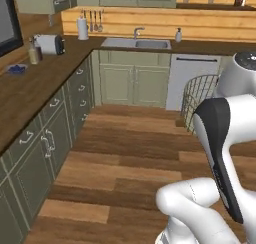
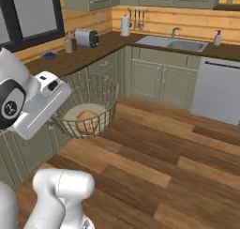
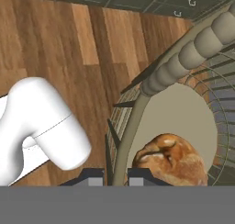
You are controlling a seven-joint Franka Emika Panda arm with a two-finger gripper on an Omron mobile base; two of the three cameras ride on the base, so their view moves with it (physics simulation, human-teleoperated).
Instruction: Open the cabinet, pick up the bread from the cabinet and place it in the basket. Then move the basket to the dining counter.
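1. The basket [image 2: 86, 106] hangs from the claw [image 3: 114, 178] in the air, above the wood floor [image 2: 159, 162]. The claw is pinched tight on the basket's wire wall, with one finger inside it and one finger outside.
2. The bread [image 3: 172, 161] lies inside the basket, on the pale bottom, just past the claw's tips and a little to one side.
3. The basket looks light and a bit springy, I think, since it is thin wire. Held by one side, it may tip or swing. The thick rim [image 3: 193, 53] or the wall close under it looks like the best place to hold it.
4. The bread looks soft and light. It is loose, so it could roll if the basket tilts.
5. The basket is round, so it has no long side. Its open mouth points mostly up and leans a little, as the right base view shows.
6. Farther from the claw are the low green cabinets [image 1: 120, 80], the sink [image 2: 176, 44] and the dark tabletop [image 1: 30, 88] along the wall.
7. The basket is not yet on the dining counter.
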